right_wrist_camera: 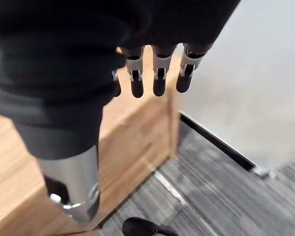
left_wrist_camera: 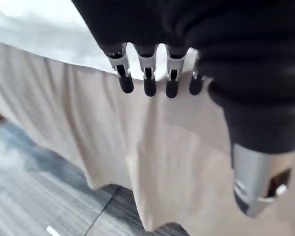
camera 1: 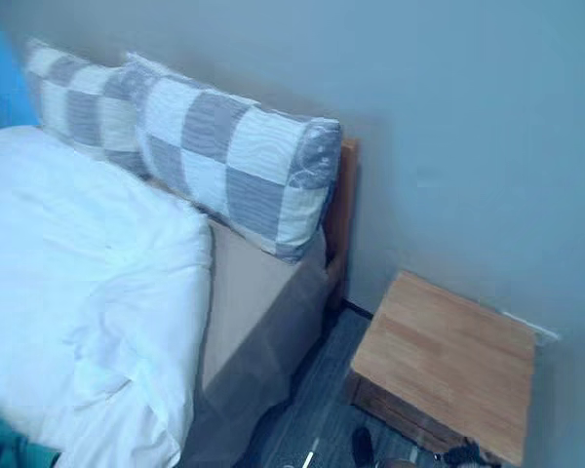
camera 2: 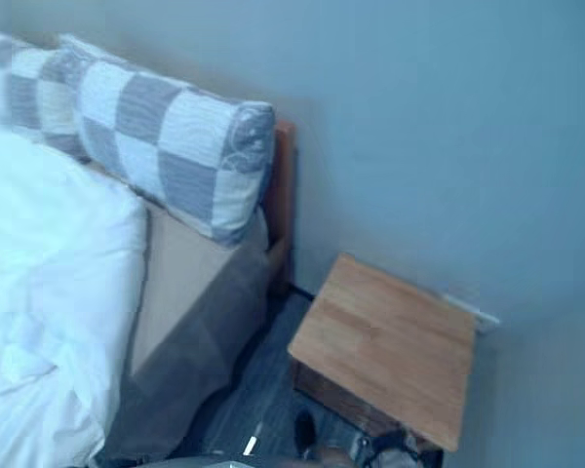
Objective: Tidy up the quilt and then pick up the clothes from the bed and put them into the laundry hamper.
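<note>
A rumpled white quilt (camera 1: 68, 273) covers the bed, its edge bunched near the bed's right side. A teal piece of clothing (camera 1: 10, 444) peeks in at the lower left corner, on the quilt. My left hand (left_wrist_camera: 148, 81) hangs beside the bed's beige side sheet (left_wrist_camera: 137, 147), fingers straight and empty. My right hand (right_wrist_camera: 159, 81) hovers by the front edge of the wooden nightstand (right_wrist_camera: 137, 132), fingers straight, holding nothing.
Two grey-and-white checked pillows (camera 1: 234, 166) lean at the head of the bed against a wooden headboard (camera 1: 343, 210). The nightstand (camera 1: 444, 351) stands right of the bed by the wall. Grey plank floor (left_wrist_camera: 29, 187) runs between them.
</note>
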